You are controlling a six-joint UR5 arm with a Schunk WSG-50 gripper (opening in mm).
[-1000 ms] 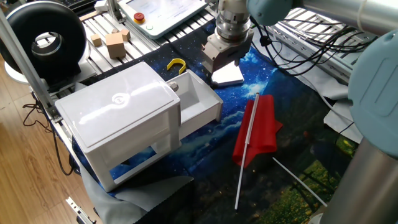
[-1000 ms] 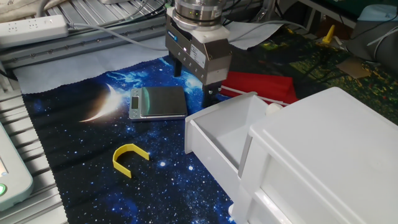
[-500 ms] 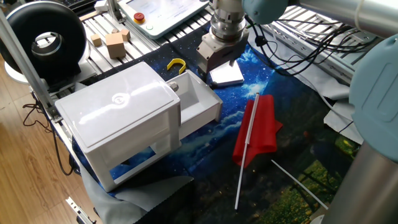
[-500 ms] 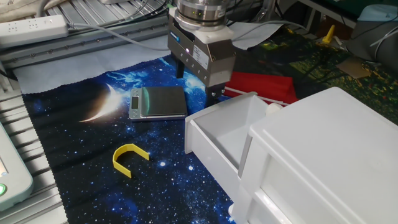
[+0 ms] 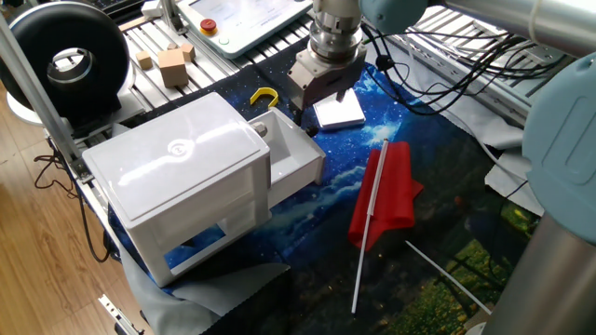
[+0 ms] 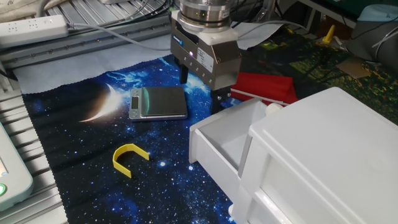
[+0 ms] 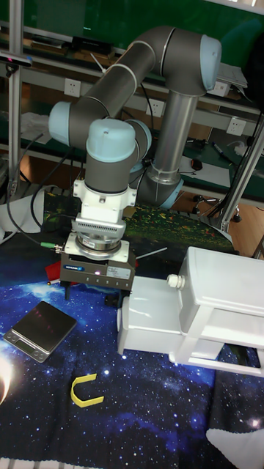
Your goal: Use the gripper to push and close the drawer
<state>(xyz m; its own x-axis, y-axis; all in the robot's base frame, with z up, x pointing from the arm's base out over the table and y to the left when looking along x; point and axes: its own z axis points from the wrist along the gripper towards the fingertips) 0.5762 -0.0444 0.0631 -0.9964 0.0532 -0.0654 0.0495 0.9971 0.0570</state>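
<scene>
The drawer (image 5: 296, 156) (image 6: 222, 138) (image 7: 150, 319) is a white glossy tray that sticks partly out of the big white box (image 5: 177, 172) (image 6: 323, 155) (image 7: 220, 297). My gripper (image 5: 307, 100) (image 6: 203, 87) (image 7: 94, 295) hangs low over the blue starry cloth, right at the drawer's outer end. Its short dark fingers stand wide apart with nothing between them, so it is open. One finger (image 6: 222, 96) sits against the middle of the drawer's front wall. The other finger is beside the small scale.
A flat grey scale (image 6: 158, 102) (image 5: 338, 112) (image 7: 40, 330) lies just beside the gripper. A yellow C-shaped piece (image 6: 129, 158) (image 5: 264, 96) (image 7: 86, 390) lies on the cloth. A red folded object (image 5: 386, 191) (image 6: 261, 87) with thin white rods lies beyond the drawer. Wooden blocks (image 5: 172, 65) stand behind the box.
The gripper has moved toward the box, against the drawer's front. The drawer has slid a little way into the box.
</scene>
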